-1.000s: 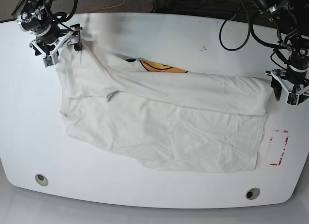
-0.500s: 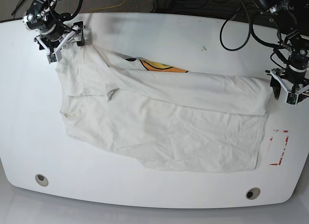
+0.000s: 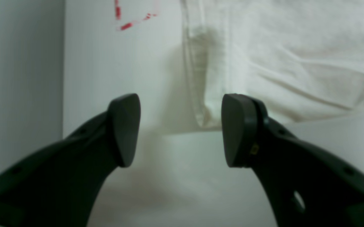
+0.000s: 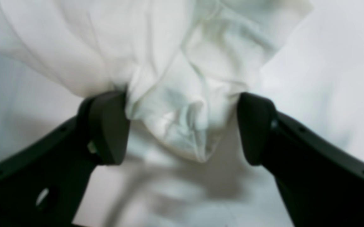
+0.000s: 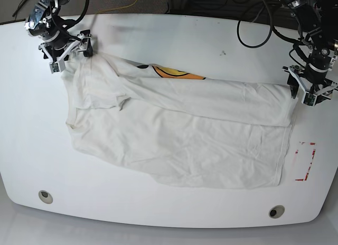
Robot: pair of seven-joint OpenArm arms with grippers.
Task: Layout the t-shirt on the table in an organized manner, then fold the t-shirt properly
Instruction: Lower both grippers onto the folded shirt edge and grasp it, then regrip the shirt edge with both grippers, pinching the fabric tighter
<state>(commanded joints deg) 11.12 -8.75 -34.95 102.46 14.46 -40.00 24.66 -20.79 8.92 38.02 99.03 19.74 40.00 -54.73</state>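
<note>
Front print [image 5: 177, 72] mostly under fold.

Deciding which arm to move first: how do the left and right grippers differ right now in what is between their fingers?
The right gripper has a bunched corner of the t-shirt between its fingers; the left gripper has bare table there, with the shirt's hem edge just beyond its fingertips. The right sits at the shirt's rumpled sleeve end, the left at the flatter hem end near the red tape mark. Both are open.

lab | white table [image 5: 174, 34] | red tape mark [image 5: 305, 160] | cables [image 5: 253, 28]
</note>
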